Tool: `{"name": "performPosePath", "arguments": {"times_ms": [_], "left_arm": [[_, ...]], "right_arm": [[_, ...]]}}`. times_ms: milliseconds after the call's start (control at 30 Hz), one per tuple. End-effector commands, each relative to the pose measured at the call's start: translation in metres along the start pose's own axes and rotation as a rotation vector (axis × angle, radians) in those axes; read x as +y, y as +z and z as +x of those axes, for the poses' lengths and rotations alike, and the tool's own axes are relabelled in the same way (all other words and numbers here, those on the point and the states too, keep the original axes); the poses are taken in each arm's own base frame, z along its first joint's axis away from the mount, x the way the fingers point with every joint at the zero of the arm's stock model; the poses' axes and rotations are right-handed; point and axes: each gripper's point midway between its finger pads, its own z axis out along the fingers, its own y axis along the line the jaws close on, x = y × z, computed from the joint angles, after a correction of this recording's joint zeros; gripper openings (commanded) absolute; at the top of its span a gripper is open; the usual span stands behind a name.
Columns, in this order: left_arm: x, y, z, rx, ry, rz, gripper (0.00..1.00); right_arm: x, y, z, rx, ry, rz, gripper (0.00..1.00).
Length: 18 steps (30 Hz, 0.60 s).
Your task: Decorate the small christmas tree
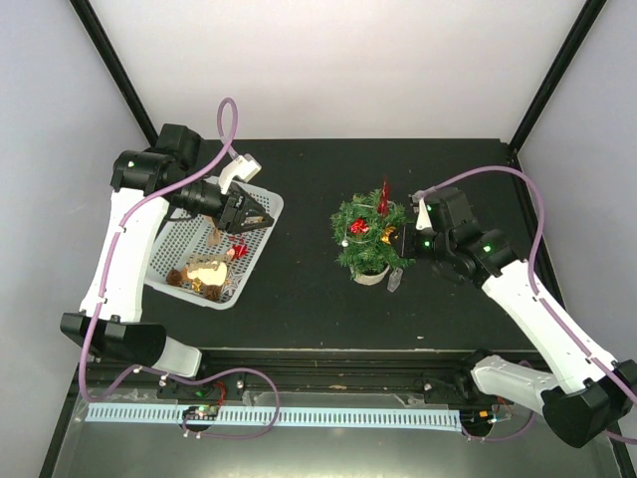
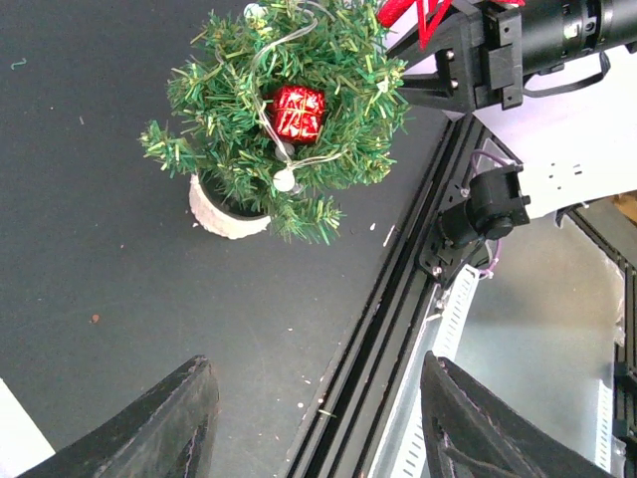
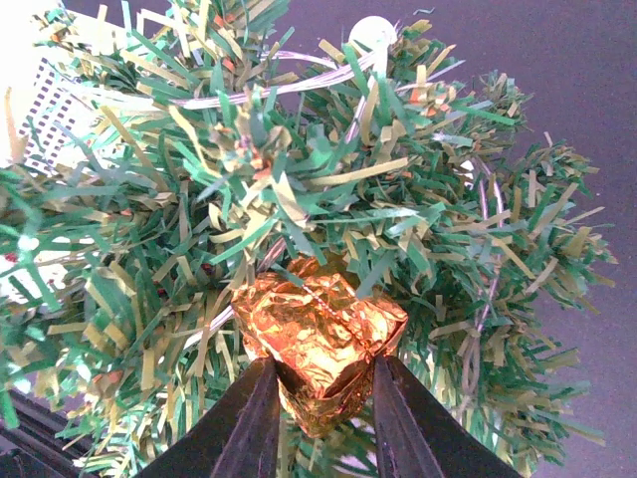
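Note:
The small christmas tree (image 1: 369,235) stands mid-table in its whitish pot (image 1: 370,273). It carries a red gift-box ornament (image 1: 359,226), a red topper (image 1: 383,197) and a string of white beads. It also shows in the left wrist view (image 2: 289,110). My right gripper (image 1: 396,237) is at the tree's right side, shut on a gold foil gift-box ornament (image 3: 320,346) pressed among the sprigs (image 3: 299,189). My left gripper (image 1: 261,220) is open and empty, held above the white mesh basket (image 1: 261,202) of ornaments; its fingers (image 2: 169,423) frame bare table.
The basket at the left holds gold and red ornaments (image 1: 207,272). A small clear object (image 1: 395,282) lies right of the pot. A black rail (image 2: 398,289) and a white slotted strip (image 1: 269,415) run along the table's near edge. Enclosure posts stand at the back corners.

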Motion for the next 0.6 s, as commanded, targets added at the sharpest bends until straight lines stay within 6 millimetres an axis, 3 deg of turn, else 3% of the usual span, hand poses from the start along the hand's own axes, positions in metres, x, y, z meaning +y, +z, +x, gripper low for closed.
{"name": "performPosePath", "arguments": {"times_ms": [0, 433, 567], "left_arm": [[0.001, -0.001, -0.001, -0.002, 0.023, -0.009, 0.57], [0.007, 0.002, 0.005, 0.025, 0.013, -0.028, 0.57], [0.019, 0.005, 0.012, 0.057, -0.003, -0.07, 0.57]], "right_arm": [[0.001, -0.018, -0.009, -0.04, -0.021, 0.012, 0.29], [0.0, -0.032, -0.015, -0.064, -0.04, 0.032, 0.33], [-0.004, -0.044, -0.023, -0.096, -0.036, 0.063, 0.36]]}}
